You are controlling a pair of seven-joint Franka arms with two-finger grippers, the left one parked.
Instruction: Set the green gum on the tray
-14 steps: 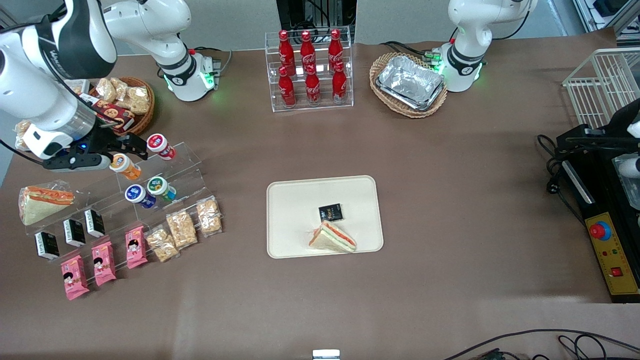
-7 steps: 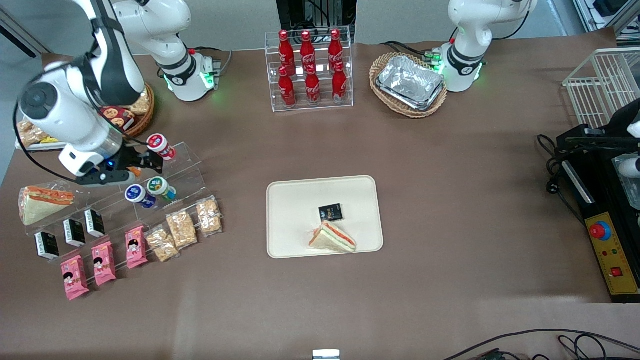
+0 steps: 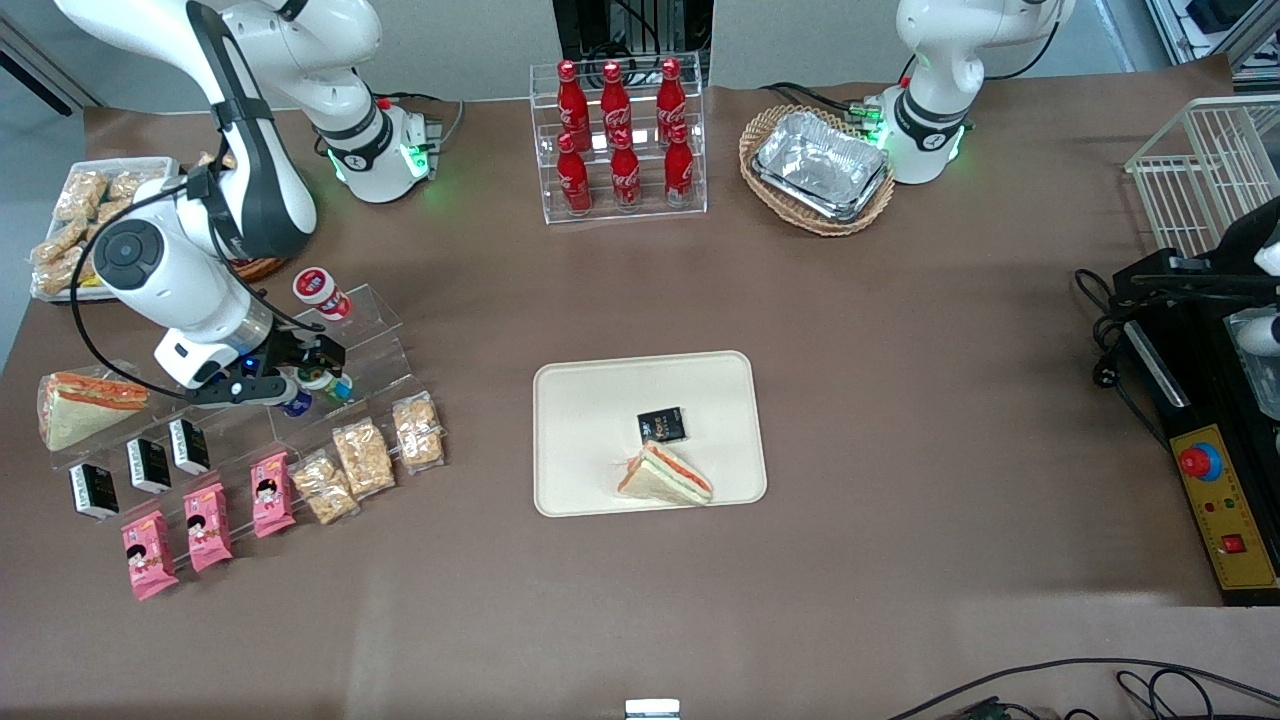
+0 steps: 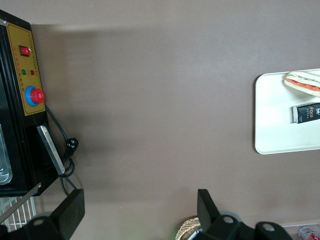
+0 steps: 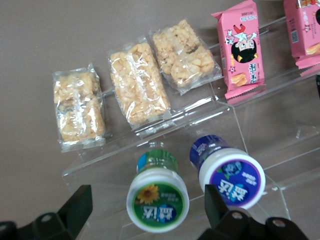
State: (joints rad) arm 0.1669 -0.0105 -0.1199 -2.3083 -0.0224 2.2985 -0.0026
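The green gum (image 5: 157,199), a small green bottle with a white lid and a sunflower label, lies on a clear acrylic step stand (image 5: 235,120) beside a blue-bodied bottle (image 5: 231,176). My right gripper (image 5: 147,202) is open, with one finger on either side of the green gum's lid and apart from it. In the front view the gripper (image 3: 305,365) hangs over the stand and covers most of the green gum (image 3: 332,384). The cream tray (image 3: 590,400) lies mid-table, toward the parked arm from the stand, holding a sandwich (image 3: 665,475) and a black packet (image 3: 661,424).
A red-bodied bottle (image 3: 320,292) sits on the stand's top step. Cracker packs (image 3: 365,458), pink packs (image 3: 208,525) and black boxes (image 3: 150,465) line the lower steps. A wrapped sandwich (image 3: 85,405) lies beside them. A cola rack (image 3: 620,140) and foil trays (image 3: 822,165) stand farther from the camera.
My right gripper moved down and nearer the front camera, from the orange bottle's step to the green and blue bottles. The orange bottle is now hidden under the arm.
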